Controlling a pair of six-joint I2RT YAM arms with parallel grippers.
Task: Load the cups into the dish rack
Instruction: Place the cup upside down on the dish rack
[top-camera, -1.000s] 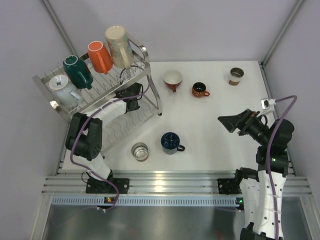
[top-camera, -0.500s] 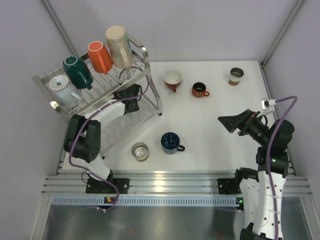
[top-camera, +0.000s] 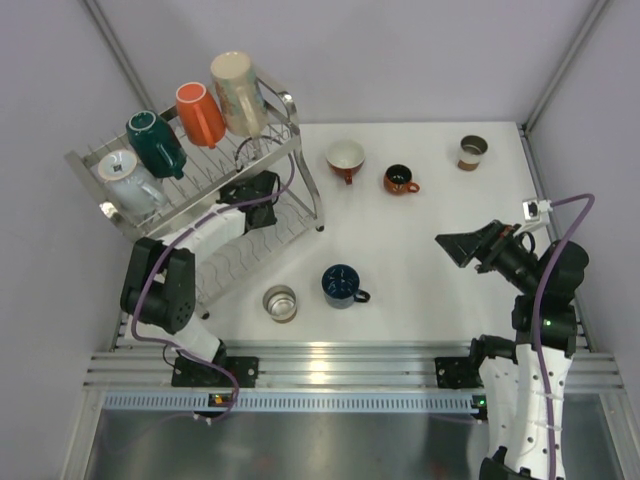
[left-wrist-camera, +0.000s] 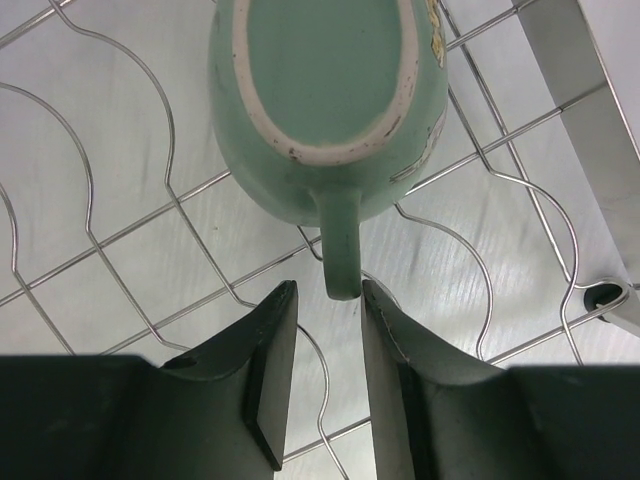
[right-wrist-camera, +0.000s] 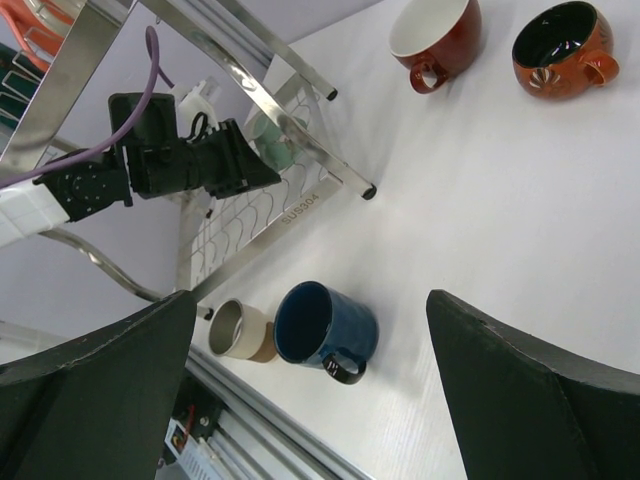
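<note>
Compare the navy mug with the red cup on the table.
The navy mug is dark inside; the red cup is white inside. The navy mug stands at the near side, the red cup farther back beside the dish rack. The red cup is wider and bowl-like, the navy mug straighter. Both stand upright on the table.

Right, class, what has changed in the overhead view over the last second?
The left arm's elbow swung toward the near-left, while the left gripper barely shifted in the dish rack's lower tier; its jaws stand slightly apart either side of the mint cup's handle tip. Nothing was picked up. The open right gripper and all other cups stayed put.
</note>
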